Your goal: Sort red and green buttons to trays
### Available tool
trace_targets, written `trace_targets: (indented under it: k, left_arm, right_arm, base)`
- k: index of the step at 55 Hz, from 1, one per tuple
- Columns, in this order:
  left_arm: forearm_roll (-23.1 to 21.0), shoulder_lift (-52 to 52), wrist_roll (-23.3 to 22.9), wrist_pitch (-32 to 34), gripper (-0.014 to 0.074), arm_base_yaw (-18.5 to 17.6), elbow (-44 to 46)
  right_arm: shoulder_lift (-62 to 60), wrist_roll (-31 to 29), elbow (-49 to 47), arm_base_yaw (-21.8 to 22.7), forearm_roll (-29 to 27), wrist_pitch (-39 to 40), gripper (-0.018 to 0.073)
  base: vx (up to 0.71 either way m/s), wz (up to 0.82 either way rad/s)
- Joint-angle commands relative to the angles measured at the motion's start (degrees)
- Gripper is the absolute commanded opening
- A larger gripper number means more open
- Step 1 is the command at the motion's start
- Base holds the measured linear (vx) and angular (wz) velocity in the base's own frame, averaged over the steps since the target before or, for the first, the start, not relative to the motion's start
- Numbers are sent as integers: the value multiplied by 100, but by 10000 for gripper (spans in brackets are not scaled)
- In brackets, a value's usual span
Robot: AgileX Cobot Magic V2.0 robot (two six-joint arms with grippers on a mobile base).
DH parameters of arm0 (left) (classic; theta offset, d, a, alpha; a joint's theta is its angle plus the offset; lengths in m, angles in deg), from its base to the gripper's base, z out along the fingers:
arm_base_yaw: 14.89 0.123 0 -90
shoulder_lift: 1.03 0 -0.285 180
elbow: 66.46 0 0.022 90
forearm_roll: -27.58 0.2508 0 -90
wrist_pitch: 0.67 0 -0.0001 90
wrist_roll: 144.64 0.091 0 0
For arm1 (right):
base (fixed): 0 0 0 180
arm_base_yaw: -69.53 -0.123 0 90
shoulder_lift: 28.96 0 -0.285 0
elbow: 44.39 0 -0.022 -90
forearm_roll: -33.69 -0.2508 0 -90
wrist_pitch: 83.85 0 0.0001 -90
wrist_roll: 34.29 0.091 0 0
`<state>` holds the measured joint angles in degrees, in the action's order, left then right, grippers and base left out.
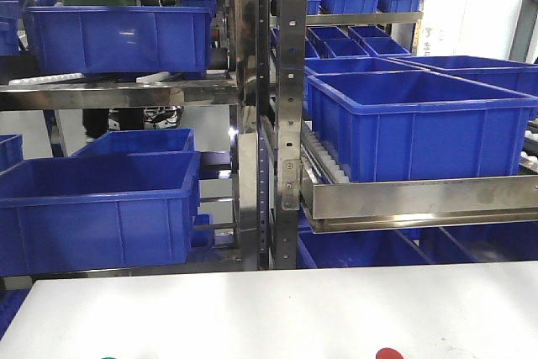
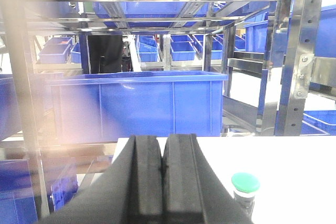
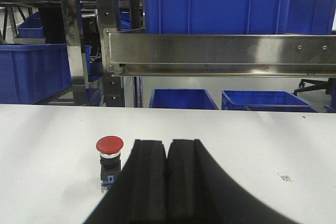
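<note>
Red button (image 3: pixel 109 160) stands upright at the white table's (image 1: pixel 269 308) near edge, right side, and the green button (image 2: pixel 245 186) at its near edge, left side. Over the table the right gripper (image 3: pixel 167 148) and left gripper (image 2: pixel 164 142) each hold their jaws clenched on nothing. No trays show, so sorting looks unstarted. Beyond the table's far edge stand blue crates (image 1: pixel 420 124) on a steel rack (image 1: pixel 286 124), and nothing blocks either button.

left hand (image 2: pixel 164 148) fingers together | green button (image 2: pixel 245 183) upright beside it, right
</note>
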<state>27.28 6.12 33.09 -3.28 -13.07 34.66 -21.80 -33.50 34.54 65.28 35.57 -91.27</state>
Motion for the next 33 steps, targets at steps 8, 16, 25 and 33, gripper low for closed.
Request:
trace_targets:
  k: [8, 16, 25, 33]
  left_arm:
    - [-53, -71, -50, 486, -6, -4, 154]
    - [-53, -71, -50, 486, -6, -4, 154]
    - [-53, -71, -50, 486, -6, -4, 154]
    - [-53, -71, -50, 486, -6, -4, 154]
  right_arm:
    - [-31, -13, 44, 40, 39, 477, -8]
    - [-31, -13, 44, 40, 39, 512, -8]
    - [-31, -13, 44, 40, 39, 540, -8]
    - [-31, -13, 44, 40, 39, 863, -8]
  base:
    - [0, 0]
    - [0, 0]
    - [0, 0]
    - [0, 0]
